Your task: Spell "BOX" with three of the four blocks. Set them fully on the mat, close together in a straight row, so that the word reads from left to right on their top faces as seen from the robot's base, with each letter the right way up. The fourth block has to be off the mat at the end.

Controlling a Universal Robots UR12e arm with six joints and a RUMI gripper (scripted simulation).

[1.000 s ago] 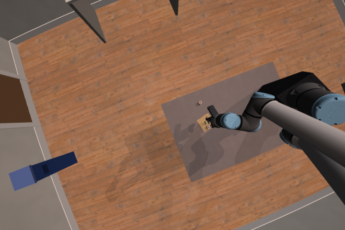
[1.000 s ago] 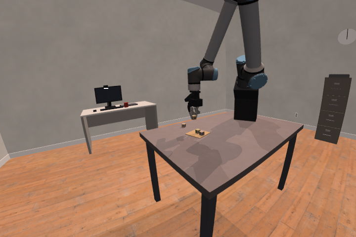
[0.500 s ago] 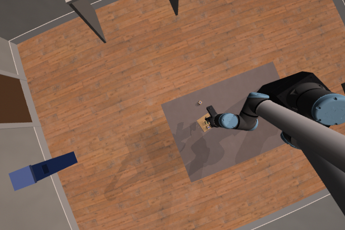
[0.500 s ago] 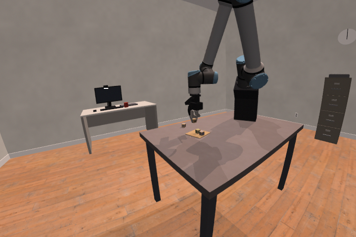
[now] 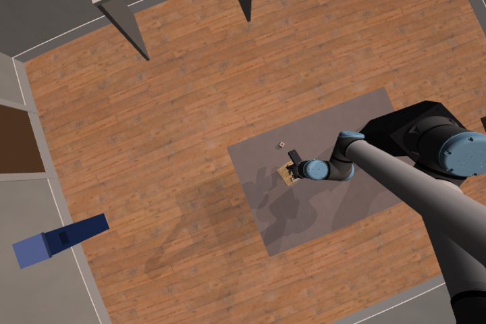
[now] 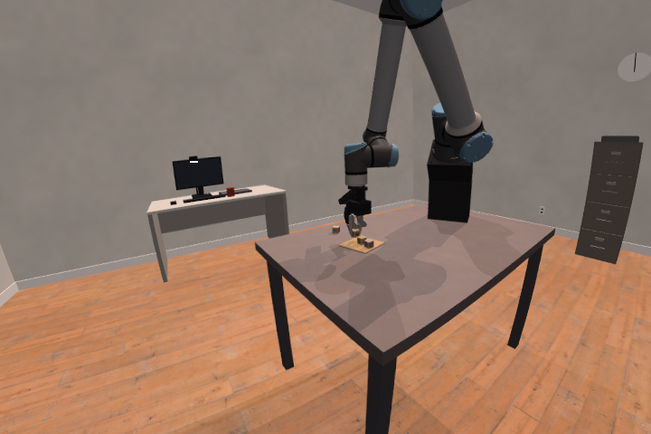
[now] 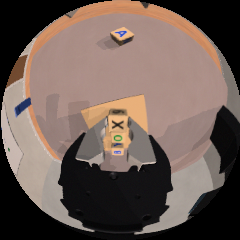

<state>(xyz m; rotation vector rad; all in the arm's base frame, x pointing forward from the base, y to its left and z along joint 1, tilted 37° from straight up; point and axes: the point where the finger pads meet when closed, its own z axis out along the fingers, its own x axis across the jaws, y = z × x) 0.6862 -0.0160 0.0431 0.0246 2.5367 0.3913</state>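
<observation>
The claw (image 5: pixel 291 171) (image 6: pixel 355 231) (image 7: pixel 118 117) gripped the X block (image 6: pixel 355 231) (image 7: pixel 117 124) between its fingers over the mat (image 5: pixel 285 176) (image 6: pixel 351 245) (image 7: pixel 138 107), beside the O block (image 6: pixel 361 240) (image 7: pixel 117 138); the A block (image 5: pixel 281 144) (image 6: pixel 335 229) (image 7: pixel 121 35) lay apart on the table (image 5: pixel 327 125) (image 6: pixel 306 256) (image 7: pixel 65 75), off the mat.

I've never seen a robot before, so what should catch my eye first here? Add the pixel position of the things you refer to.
The big jointed arm (image 5: pixel 389 158) (image 6: pixel 441 66), grey with blue caps, reaching over the table (image 5: pixel 350 118) (image 6: pixel 311 286). At its end, a black pincer (image 6: pixel 355 232) (image 7: pixel 118 117) grips a small block marked X (image 7: pixel 117 124) above a square mat (image 5: pixel 284 175) (image 6: pixel 349 244) (image 7: pixel 137 107).
</observation>
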